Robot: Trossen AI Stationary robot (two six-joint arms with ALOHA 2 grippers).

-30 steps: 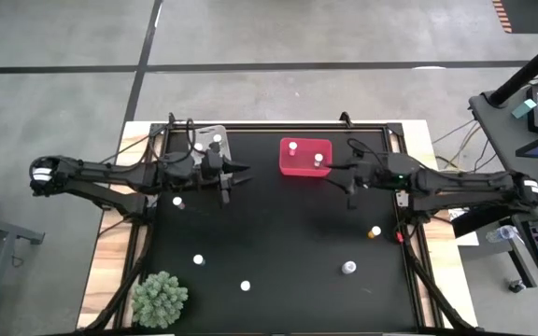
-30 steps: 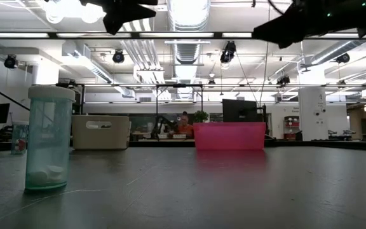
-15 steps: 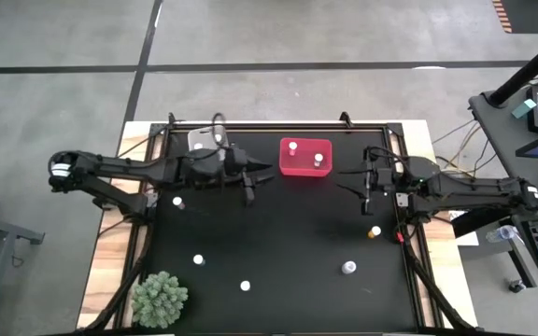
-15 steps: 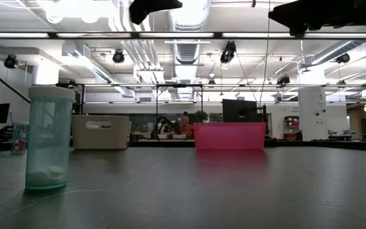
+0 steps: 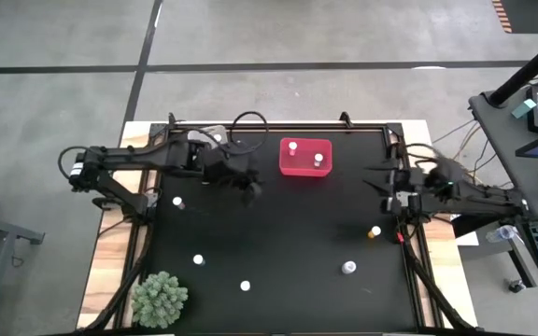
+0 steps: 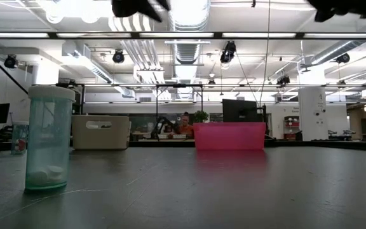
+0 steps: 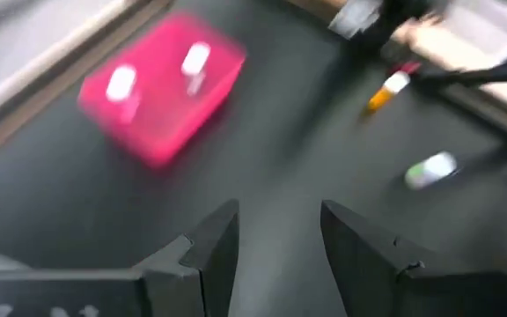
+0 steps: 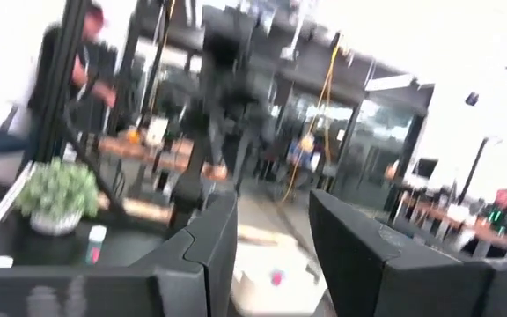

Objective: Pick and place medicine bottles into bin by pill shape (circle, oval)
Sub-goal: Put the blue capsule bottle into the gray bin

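Both arms hang empty with fingers apart, the left gripper (image 5: 247, 190) near the red bin (image 5: 305, 158) holding two bottles, so I think the next job is reaching down for a loose bottle (image 5: 198, 260) on the bench (image 5: 288, 243).

- Overhead view: even, diffuse light; matte black tabletop (image 5: 278, 233) shows no glare and only faint shadows.
- Low view: bright ceiling strip lights (image 6: 189, 9) bloom white; the nearest translucent teal bottle (image 6: 48, 138) is slightly soft.
- Left wrist view: heavy motion blur smears the bright red plastic tub (image 7: 161, 86).
- Right wrist view: blurred, with a washed-out white background.
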